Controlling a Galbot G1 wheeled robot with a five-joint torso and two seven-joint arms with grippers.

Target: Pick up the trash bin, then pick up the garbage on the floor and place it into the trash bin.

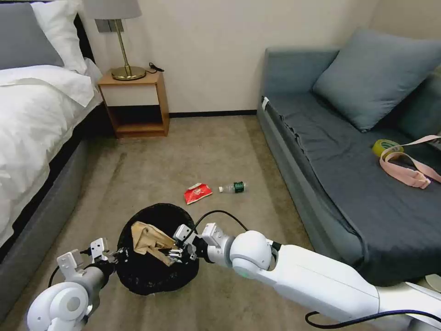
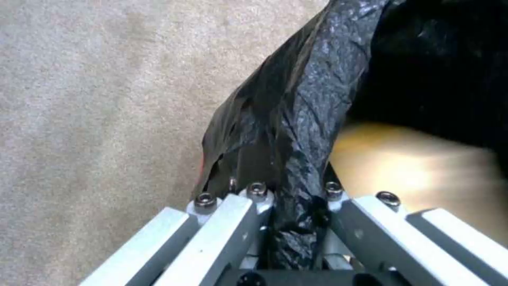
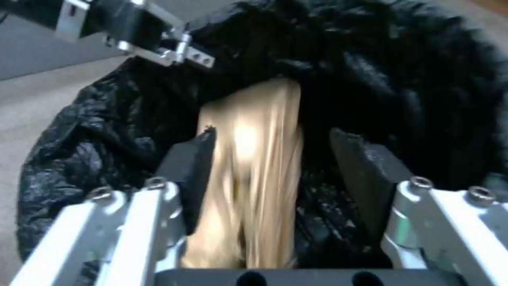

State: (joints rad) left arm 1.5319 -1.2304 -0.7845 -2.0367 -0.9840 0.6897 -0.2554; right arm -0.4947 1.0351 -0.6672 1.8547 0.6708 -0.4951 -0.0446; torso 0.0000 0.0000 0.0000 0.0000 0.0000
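Your left gripper [image 2: 293, 234] has its fingers [image 2: 222, 222] clamped on the rim of the round low trash bin w/ crinkly black plastic liner [image 1: 154, 250], a fold of bag pinched between them. That grip holds the bin up off the carpet, mouth tipped toward your right arm, so it works as a catch basin.

Your right gripper [image 3: 272, 167] sits over the bin opening, fingers [image 3: 196, 167] spread apart. The crumpled brown paper [image 1: 149, 240] lies between them, over the liner; it looks blurred (prob. dropping in), so I'd judge it released, not gripped.

Well beyond the fingers on the floor: the red-and-white snack packet [image 1: 198, 193] and, just beside it, the small clear bottle w/ green label [image 1: 233, 187]. Both are left to collect.
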